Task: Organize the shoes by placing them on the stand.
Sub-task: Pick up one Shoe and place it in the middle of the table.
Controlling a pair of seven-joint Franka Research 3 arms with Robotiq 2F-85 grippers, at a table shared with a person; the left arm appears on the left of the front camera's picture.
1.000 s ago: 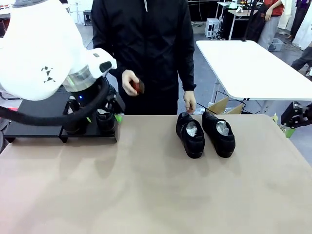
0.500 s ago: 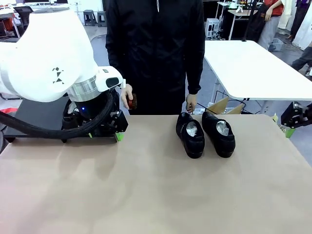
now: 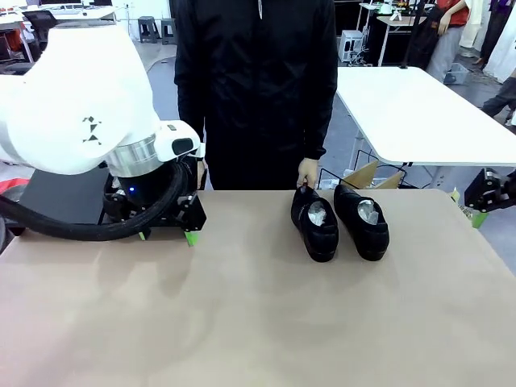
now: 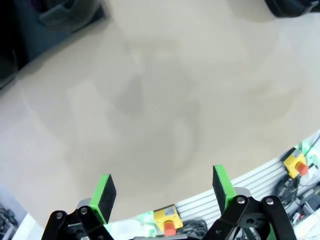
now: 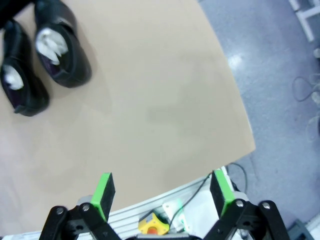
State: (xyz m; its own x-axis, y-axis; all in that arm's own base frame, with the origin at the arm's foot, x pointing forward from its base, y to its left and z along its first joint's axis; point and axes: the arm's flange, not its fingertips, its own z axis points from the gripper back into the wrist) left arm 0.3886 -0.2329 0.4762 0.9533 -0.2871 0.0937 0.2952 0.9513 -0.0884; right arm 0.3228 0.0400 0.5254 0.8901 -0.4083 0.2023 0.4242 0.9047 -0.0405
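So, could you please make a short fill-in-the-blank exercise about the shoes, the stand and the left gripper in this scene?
1. On the table lie ___ black shoes, side by side.
2. Each shoe has crumpled ___ paper inside.
3. The black stand is on the robot's ___ side of the table.
4. The left gripper is ___, with nothing between its fingers.

Missing words: two; white; left; open.
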